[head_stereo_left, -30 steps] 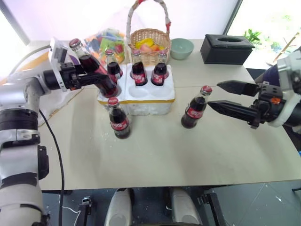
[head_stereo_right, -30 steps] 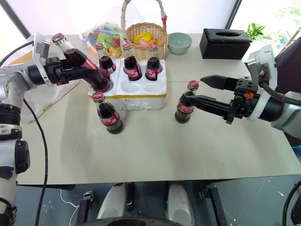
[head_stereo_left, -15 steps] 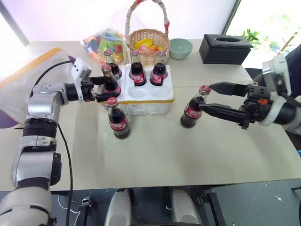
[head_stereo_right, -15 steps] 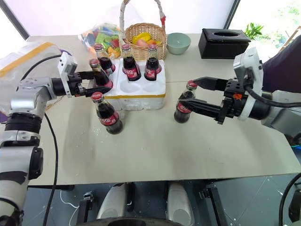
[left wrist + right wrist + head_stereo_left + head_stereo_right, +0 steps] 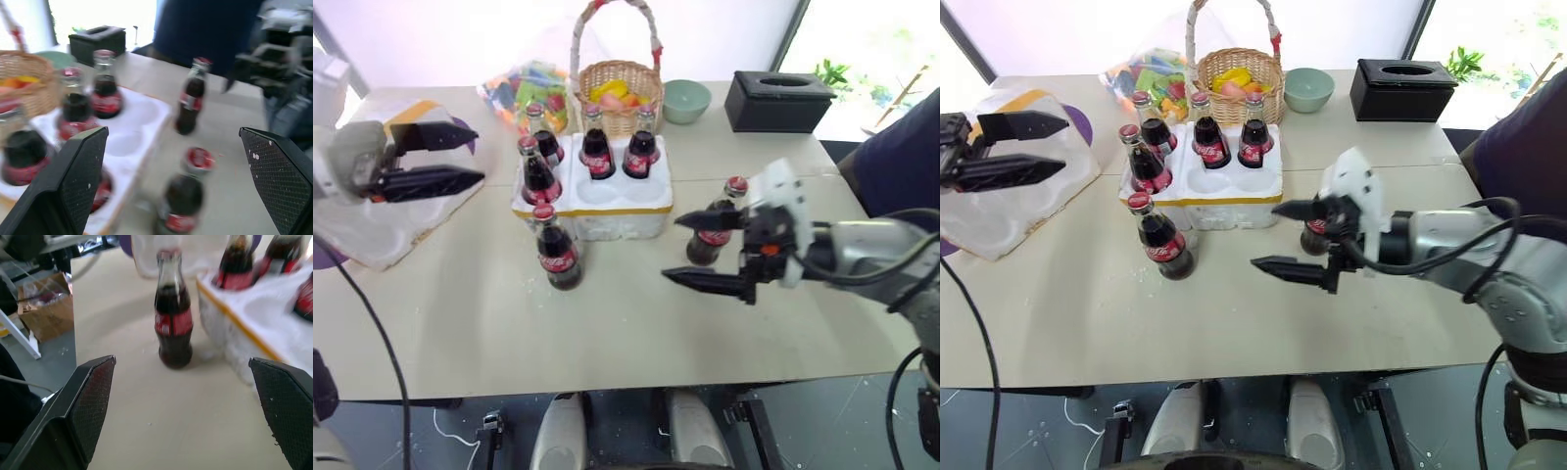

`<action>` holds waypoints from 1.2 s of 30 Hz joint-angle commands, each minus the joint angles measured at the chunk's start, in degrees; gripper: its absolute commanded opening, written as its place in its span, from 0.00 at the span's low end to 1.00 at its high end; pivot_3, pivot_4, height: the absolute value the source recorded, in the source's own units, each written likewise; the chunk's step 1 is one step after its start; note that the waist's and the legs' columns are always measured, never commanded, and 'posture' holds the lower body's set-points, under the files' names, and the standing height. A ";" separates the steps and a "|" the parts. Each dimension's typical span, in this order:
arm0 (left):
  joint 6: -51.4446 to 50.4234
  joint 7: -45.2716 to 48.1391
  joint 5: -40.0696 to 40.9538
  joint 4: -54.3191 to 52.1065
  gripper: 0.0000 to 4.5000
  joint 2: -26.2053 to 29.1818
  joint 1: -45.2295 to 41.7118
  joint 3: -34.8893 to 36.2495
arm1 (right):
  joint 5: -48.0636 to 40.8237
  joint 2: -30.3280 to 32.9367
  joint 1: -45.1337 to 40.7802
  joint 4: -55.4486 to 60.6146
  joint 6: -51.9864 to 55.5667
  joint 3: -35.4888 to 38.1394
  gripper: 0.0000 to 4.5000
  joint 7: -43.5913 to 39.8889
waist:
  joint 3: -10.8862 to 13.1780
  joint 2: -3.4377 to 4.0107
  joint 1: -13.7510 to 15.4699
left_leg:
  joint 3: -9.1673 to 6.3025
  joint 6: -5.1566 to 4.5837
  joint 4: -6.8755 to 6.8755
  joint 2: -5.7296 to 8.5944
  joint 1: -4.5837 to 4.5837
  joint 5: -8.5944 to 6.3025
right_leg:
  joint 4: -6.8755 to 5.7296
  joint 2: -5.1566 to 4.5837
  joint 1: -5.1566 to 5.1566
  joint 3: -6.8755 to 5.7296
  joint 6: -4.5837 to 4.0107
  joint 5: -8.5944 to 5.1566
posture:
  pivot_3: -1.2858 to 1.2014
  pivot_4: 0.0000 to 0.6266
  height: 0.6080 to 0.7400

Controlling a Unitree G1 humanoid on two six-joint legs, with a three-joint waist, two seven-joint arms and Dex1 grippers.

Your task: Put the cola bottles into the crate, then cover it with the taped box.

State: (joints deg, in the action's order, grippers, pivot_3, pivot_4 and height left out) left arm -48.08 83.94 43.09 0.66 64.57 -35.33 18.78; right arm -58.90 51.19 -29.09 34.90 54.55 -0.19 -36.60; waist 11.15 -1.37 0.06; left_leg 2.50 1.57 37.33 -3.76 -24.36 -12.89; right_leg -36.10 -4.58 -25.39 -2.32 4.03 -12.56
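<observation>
On the desk (image 5: 636, 323), four cola bottles (image 5: 597, 157) crated, two waiting; both jaws wide, empty; next, gripping one.

Beige table (image 5: 636, 323): crate (image 5: 607, 201), two bottles (image 5: 558, 257), basket (image 5: 622, 88), bowl (image 5: 688, 100).

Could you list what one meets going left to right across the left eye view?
Left gripper → taped box → cola bottle standing in front of the crate → crate → right gripper → black tissue box.
</observation>
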 commanded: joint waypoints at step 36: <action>9.08 2.88 -1.48 -5.53 1.00 6.51 19.37 7.48 | 35.05 -47.64 -13.93 -37.55 -14.97 -21.50 0.88 0.09 | -0.04 -0.07 -0.93 | 0.01 0.01 -0.14 -0.06 -0.01 0.00 | -0.06 0.09 -0.11 0.00 0.04 0.03 | 0.52 0.24 1.00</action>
State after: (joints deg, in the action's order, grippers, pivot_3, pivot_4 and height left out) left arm -39.16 87.04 40.64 -4.26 70.64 -15.96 23.74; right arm -24.45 4.71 -41.42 -3.23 40.91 -22.62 -36.58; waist 11.11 -1.44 -0.87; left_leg 2.51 1.57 37.19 -3.82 -24.37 -12.88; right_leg -36.17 -4.49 -25.50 -2.32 4.07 -12.53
